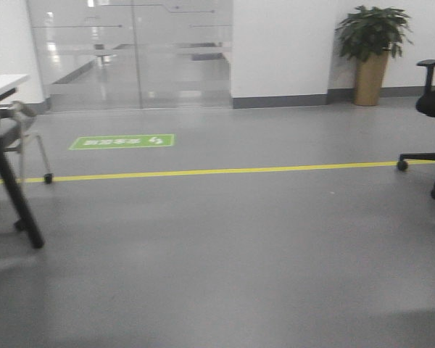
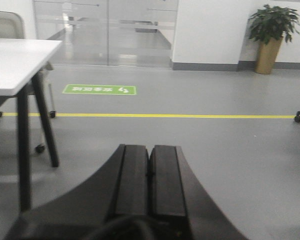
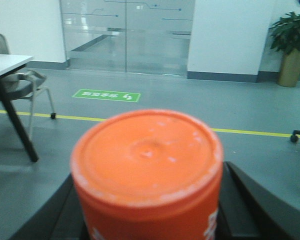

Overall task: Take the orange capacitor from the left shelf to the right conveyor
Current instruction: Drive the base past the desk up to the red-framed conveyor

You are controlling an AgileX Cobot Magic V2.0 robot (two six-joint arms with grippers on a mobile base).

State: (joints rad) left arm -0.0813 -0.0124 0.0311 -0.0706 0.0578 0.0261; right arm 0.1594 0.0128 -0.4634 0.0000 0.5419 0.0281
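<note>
The orange capacitor (image 3: 147, 165) fills the middle of the right wrist view, its round top end towards the camera and white print on its side. My right gripper (image 3: 149, 210) is shut on it, with a dark finger (image 3: 242, 202) showing on each side. In the left wrist view my left gripper (image 2: 150, 150) is shut, its two pads pressed together with nothing between them, above bare grey floor. The left shelf and the right conveyor are out of view. Neither gripper shows in the front view.
Ahead lies grey floor with a yellow line (image 1: 203, 172) and a green floor sign (image 1: 122, 141). A white table (image 2: 15, 60) with black legs and a chair (image 3: 15, 82) stand left. An office chair (image 1: 431, 101) and a potted plant (image 1: 372, 54) are right.
</note>
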